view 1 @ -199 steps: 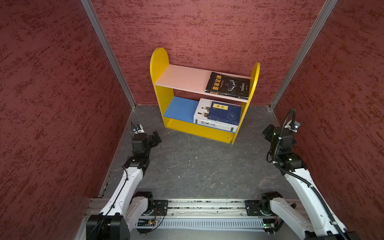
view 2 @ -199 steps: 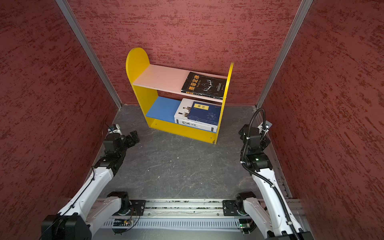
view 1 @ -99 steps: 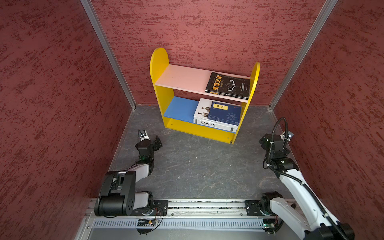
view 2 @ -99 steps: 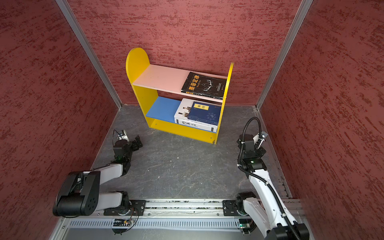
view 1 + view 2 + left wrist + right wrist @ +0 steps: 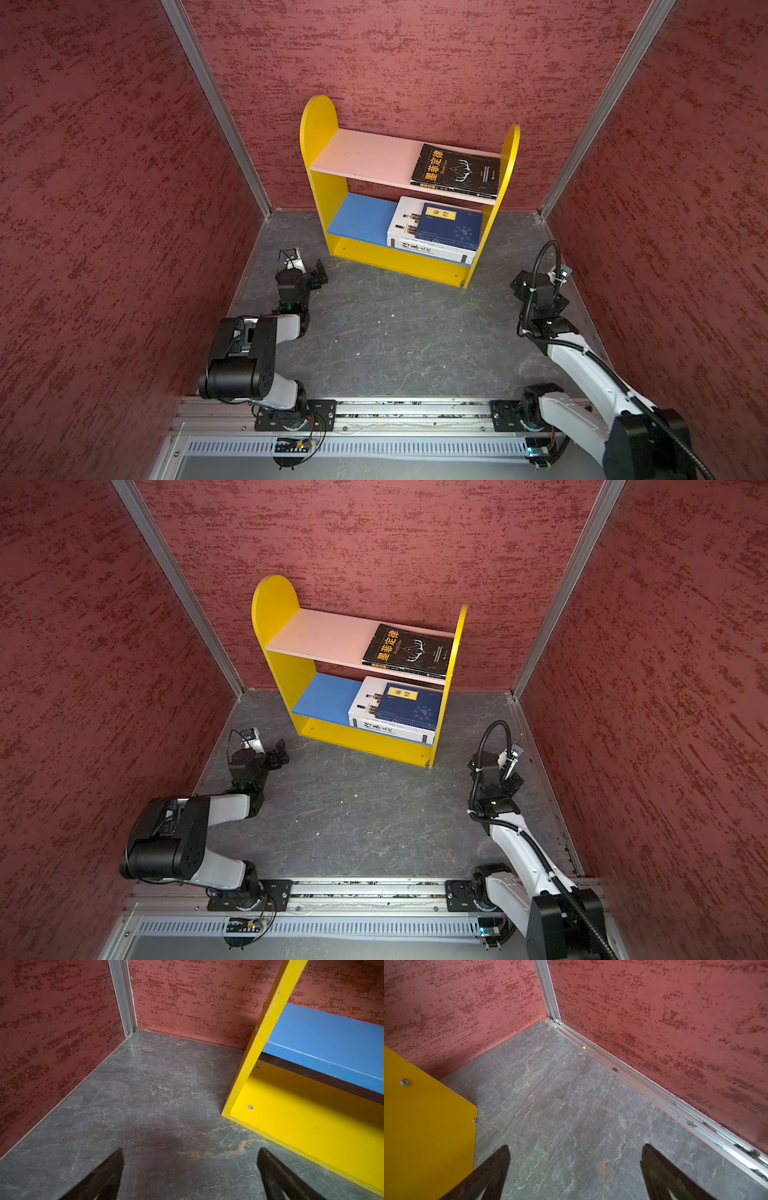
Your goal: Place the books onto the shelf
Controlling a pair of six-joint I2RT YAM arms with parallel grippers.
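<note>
Books (image 5: 455, 170) lie on the shelf (image 5: 320, 124) (none on the surface (image 5: 395, 332)); both pairs of jaws gape empty: task looks done, only retreat due

Left hand (image 5: 189, 1152) empty, jaws spread wide, low near the shelf (image 5: 320, 137), on its left. Right hand (image 5: 575, 1150) likewise, on its right. Left elbow sharply folded.

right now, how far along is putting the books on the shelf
Done: the black book lies on the pink upper board; a navy book tops a white book stack on the blue lower board. In hand: nothing; left gripper and right gripper are open and empty. Left: no book shows on the floor, so it looks finished.
</note>
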